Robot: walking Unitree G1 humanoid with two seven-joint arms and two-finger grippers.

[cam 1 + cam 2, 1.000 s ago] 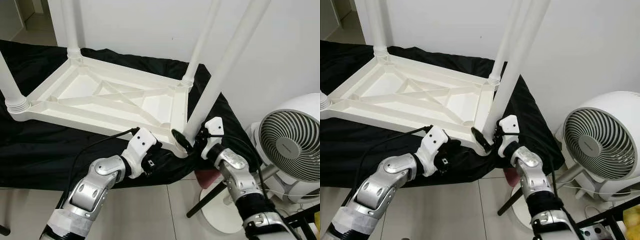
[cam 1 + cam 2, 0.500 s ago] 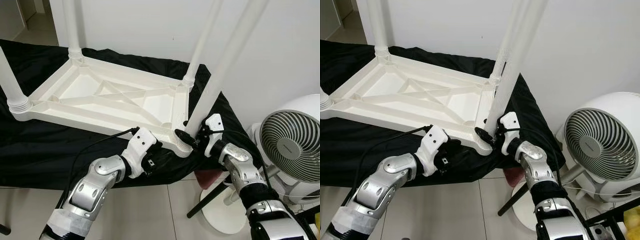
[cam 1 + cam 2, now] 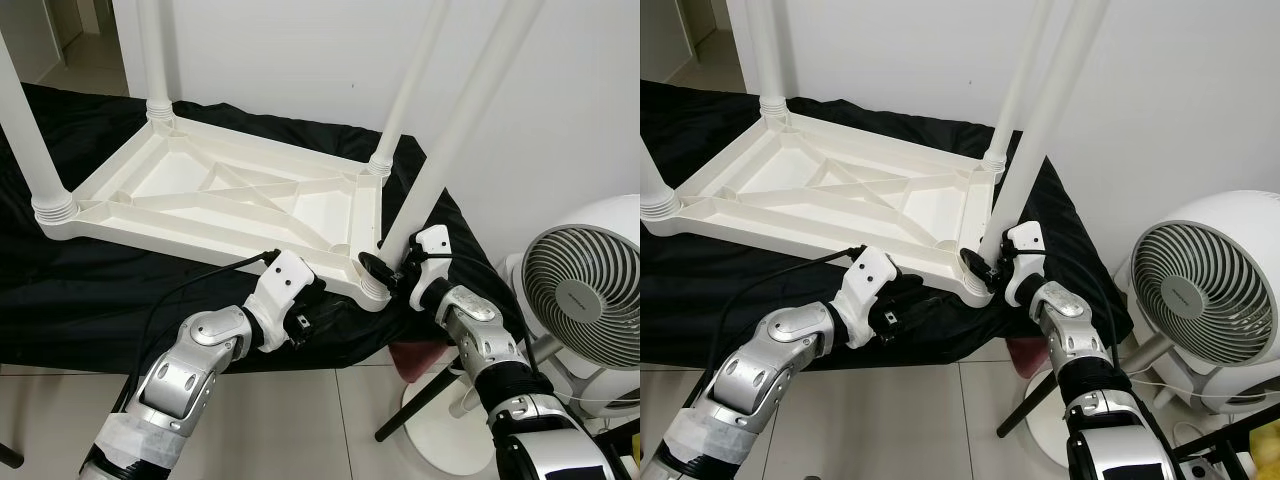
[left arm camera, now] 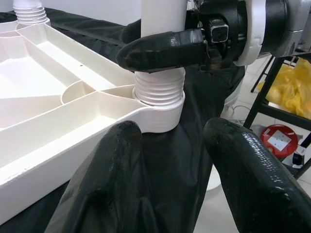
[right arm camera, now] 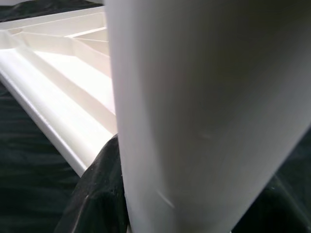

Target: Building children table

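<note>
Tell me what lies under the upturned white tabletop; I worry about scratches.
A black cloth is spread beneath the white tabletop, draping past its edges. Whatever is under the cloth is covered. The right pincer grips the near corner leg.

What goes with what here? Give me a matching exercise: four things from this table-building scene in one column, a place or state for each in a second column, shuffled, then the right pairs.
Things:
1. right gripper
2. left gripper
3. white tabletop
4. fan

Places or states:
A. lies upside down on the black cloth
B. stands on the floor to the robot's right
C. open, near the tabletop's near corner
D. shut on the near-right leg, just above its threaded base

Pairs: 1-D, 2-C, 3-A, 4-B
</note>
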